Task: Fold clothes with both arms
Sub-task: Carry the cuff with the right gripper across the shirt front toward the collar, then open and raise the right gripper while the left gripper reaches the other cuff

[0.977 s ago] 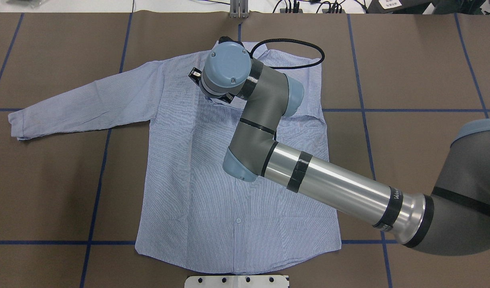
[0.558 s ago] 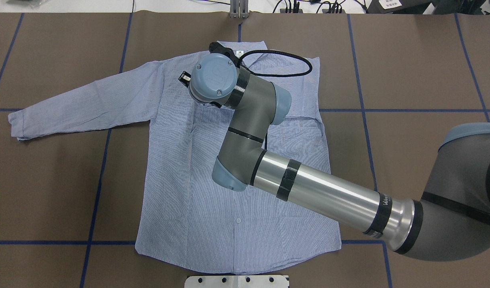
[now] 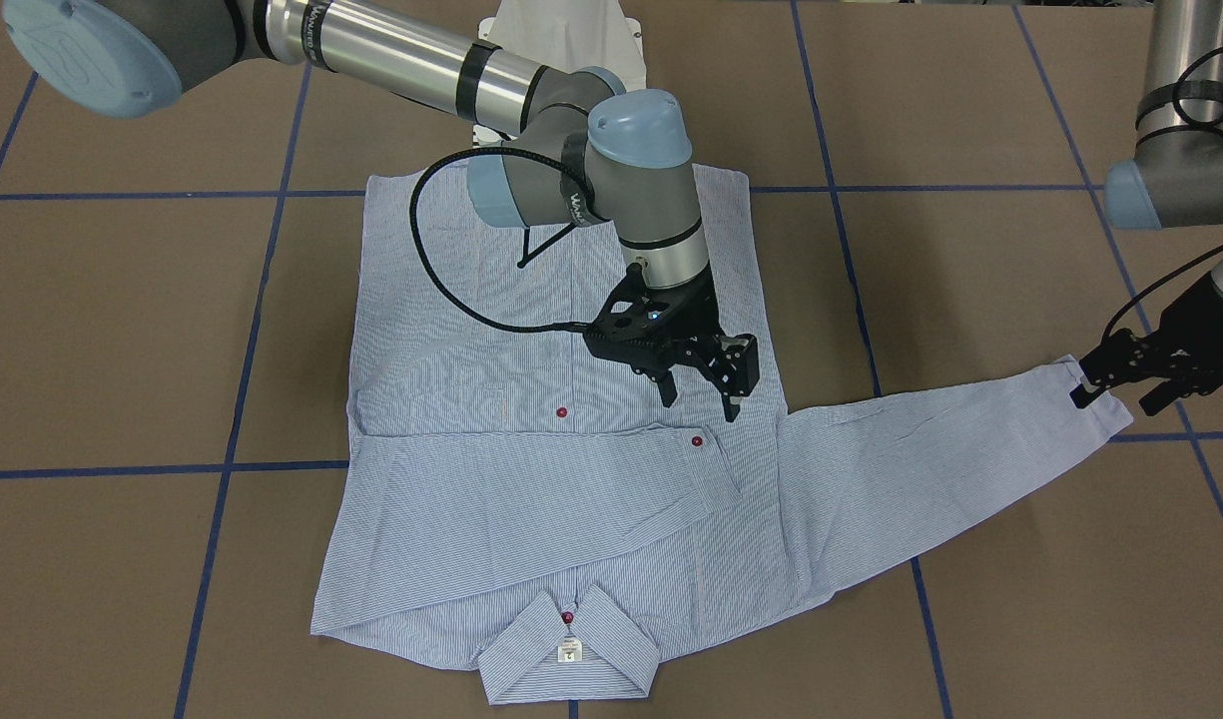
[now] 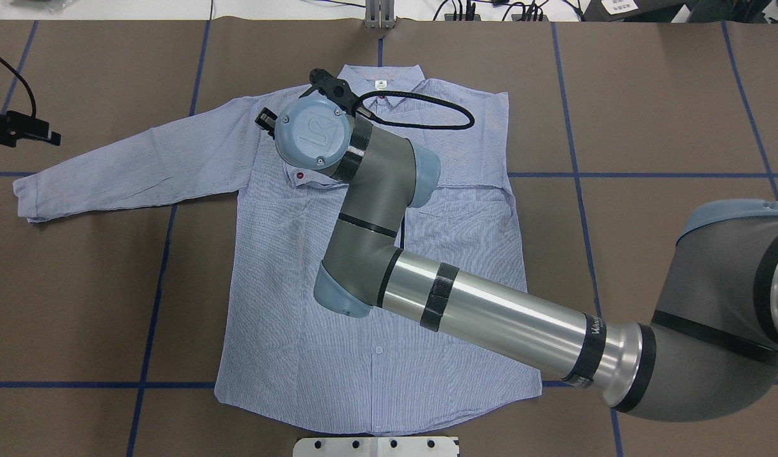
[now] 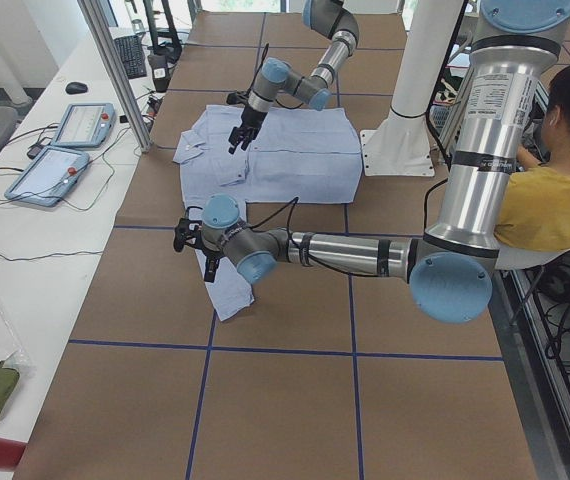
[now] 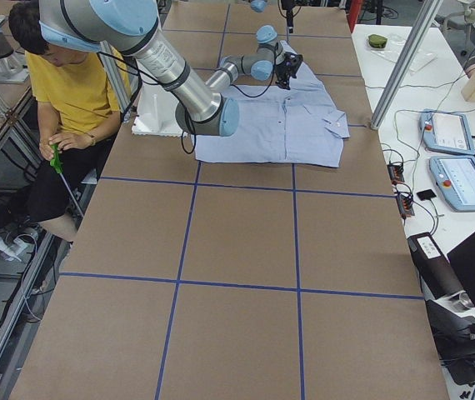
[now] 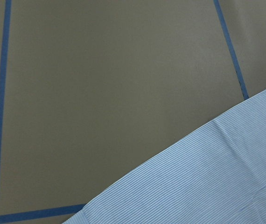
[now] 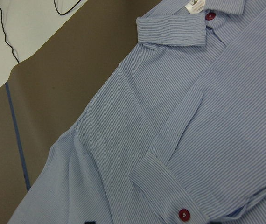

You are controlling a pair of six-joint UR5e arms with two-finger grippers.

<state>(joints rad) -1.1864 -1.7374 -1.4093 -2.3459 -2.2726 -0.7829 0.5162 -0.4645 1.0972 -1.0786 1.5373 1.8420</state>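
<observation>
The striped shirt [image 4: 287, 304] lies flat, front up, collar [image 3: 568, 649] at the far edge from the robot. One sleeve is folded across the chest, and its cuff [image 3: 706, 449] shows a red button. My right gripper [image 3: 699, 394] hovers open and empty just above the chest beside that cuff. The other sleeve [image 4: 128, 162] stretches out flat to my left. My left gripper [image 3: 1113, 397] hangs open next to that sleeve's cuff [image 3: 1095, 399], holding nothing. The left wrist view shows only table and the sleeve's edge [image 7: 207, 177].
The brown table [image 4: 649, 127] carries blue tape lines. The white pedestal base [image 4: 376, 446] sits at the near edge by the shirt's hem. A person in a yellow shirt [image 5: 555, 205] sits behind the robot. Control tablets [image 5: 65, 150] lie on a side table.
My right arm has swung leftward in the overhead view, uncovering the collar and the folded sleeve's cuff. My left gripper has come into view at the overhead view's left edge.
</observation>
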